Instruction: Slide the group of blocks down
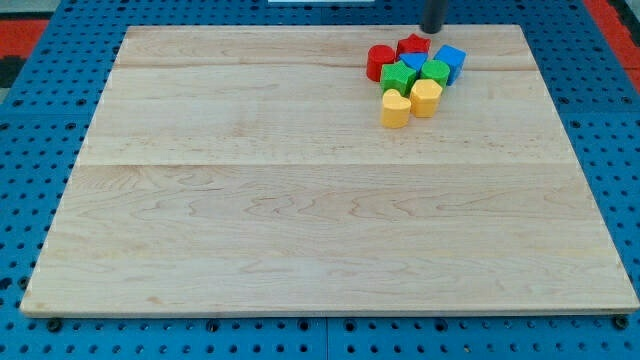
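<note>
A tight group of blocks sits near the top right of the wooden board [300, 200]. It holds a red cylinder [379, 62], a red star-shaped block [413, 45], a blue block [451, 62], a second blue block [412, 62], a green block [397, 78], a second green block [435, 72], a yellow heart-shaped block [396, 110] and a yellow block [426, 98]. My tip [432, 31] is at the view's top, just above the group, close to the red star and the blue block.
The board lies on a blue perforated table [30, 120]. A red strip [610, 20] shows at the view's top right corner. The board's top edge runs just behind my tip.
</note>
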`<act>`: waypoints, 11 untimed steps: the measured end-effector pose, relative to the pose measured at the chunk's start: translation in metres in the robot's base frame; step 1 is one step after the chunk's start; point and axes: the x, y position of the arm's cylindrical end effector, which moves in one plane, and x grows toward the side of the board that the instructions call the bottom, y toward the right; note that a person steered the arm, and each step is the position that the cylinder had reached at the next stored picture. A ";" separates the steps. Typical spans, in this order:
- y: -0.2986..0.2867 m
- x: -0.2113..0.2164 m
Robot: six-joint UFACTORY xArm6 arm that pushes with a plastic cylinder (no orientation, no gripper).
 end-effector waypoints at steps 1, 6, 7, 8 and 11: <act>-0.020 0.002; 0.001 0.042; 0.001 0.041; -0.012 0.047; -0.075 0.112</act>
